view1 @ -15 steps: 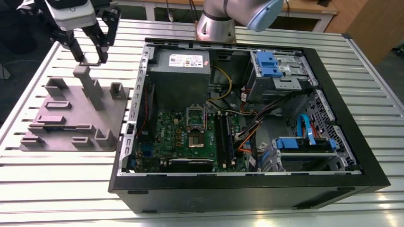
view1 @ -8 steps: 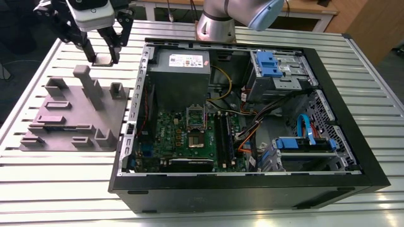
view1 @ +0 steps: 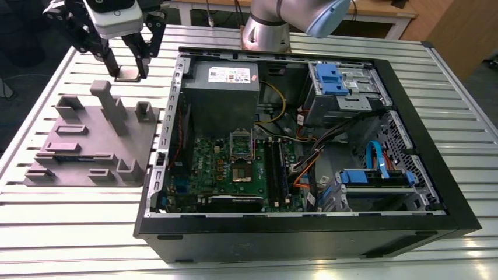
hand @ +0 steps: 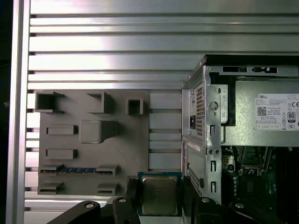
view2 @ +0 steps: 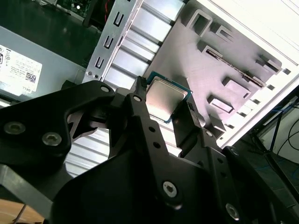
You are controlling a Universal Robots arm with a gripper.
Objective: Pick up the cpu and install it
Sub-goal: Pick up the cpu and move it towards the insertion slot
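Gripper [view1: 127, 73]: clamps cpu [view2: 166, 99] by opposite edges, flat, likely sparing its contacts.
Place, exterior view: one o'clock of tray [view1: 78, 149], ten o'clock of case [view1: 311, 236].

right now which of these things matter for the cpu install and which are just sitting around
In the job:
- cpu, clamped in the gripper
- socket frame on the motherboard

Just lying about:
- grey moulded tray
- power supply box
- blue drive brackets
- cables
- slatted table
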